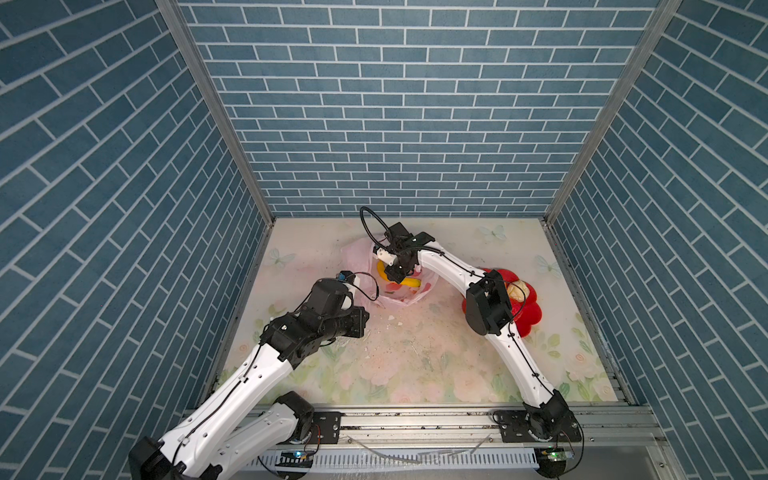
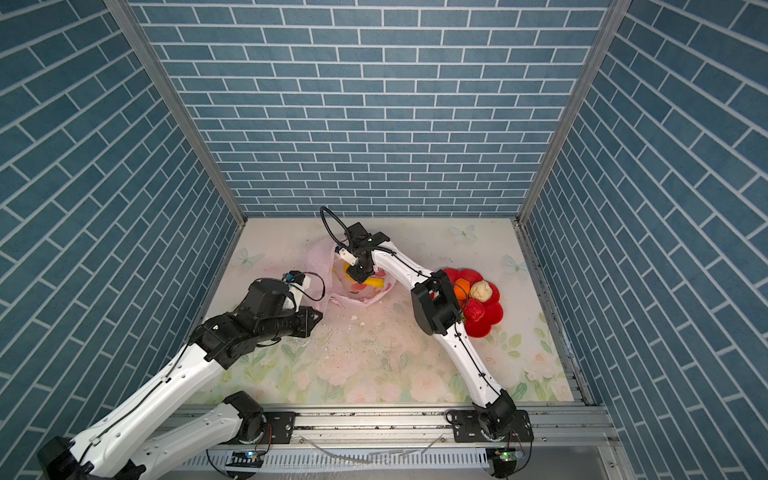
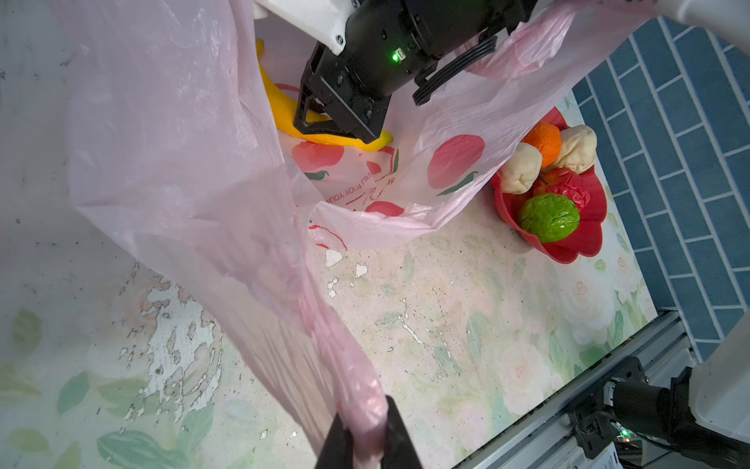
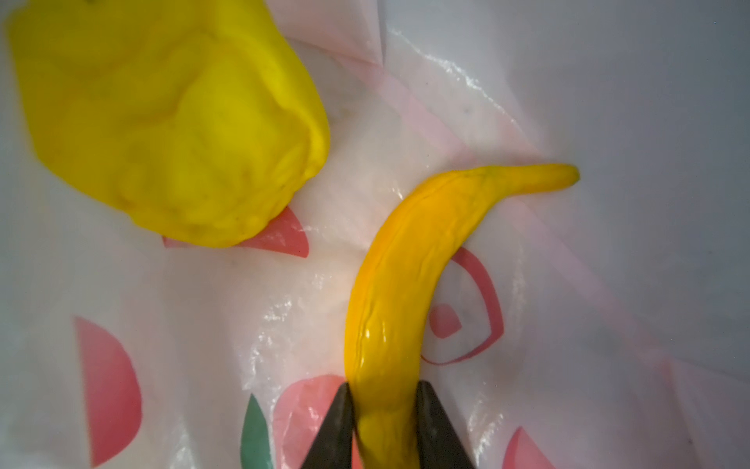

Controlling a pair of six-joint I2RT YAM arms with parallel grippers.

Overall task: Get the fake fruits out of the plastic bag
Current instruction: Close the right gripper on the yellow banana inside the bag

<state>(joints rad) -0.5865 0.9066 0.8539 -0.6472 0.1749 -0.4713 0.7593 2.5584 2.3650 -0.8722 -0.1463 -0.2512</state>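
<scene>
While blue-brick walls ring floral tabletop, right hand grips banana, left hand bag.

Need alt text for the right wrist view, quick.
The right gripper pinches the middle of a yellow banana lying inside the plastic bag. A lumpy yellow fruit lies apart from it on the bag's red-printed plastic.

Mouth of the plastic bag stands wide. Inside, the right gripper fills the middle, jaws clamped on the banana. A lumpy yellow fruit lies near it, bare film between. The left gripper pinches a taut bag wall, closing that side. Front worktop open. The red flower-shaped plate sits partly under the right arm, which blocks a straight drop. Brick walls hem three sides.
</scene>
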